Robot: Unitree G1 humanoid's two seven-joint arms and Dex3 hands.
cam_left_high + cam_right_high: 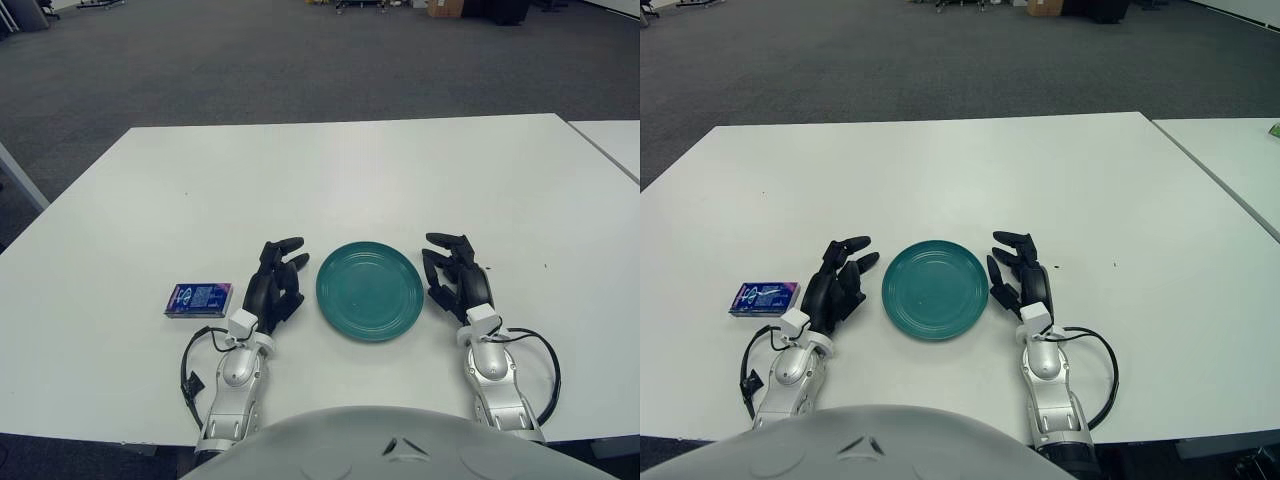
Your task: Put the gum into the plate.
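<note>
A small blue gum pack (199, 299) lies flat on the white table (330, 180), near the front left. A round teal plate (369, 290) sits at the front centre with nothing in it. My left hand (276, 277) shows between the gum and the plate, fingers relaxed and holding nothing, a short gap to the right of the pack. My right hand (455, 272) shows just right of the plate's rim, fingers loosely spread and holding nothing.
A second white table (612, 140) stands at the far right, with a narrow gap between. Black cables (540, 360) loop beside both forearms near the front edge. Grey carpeted floor lies beyond the table's far edge.
</note>
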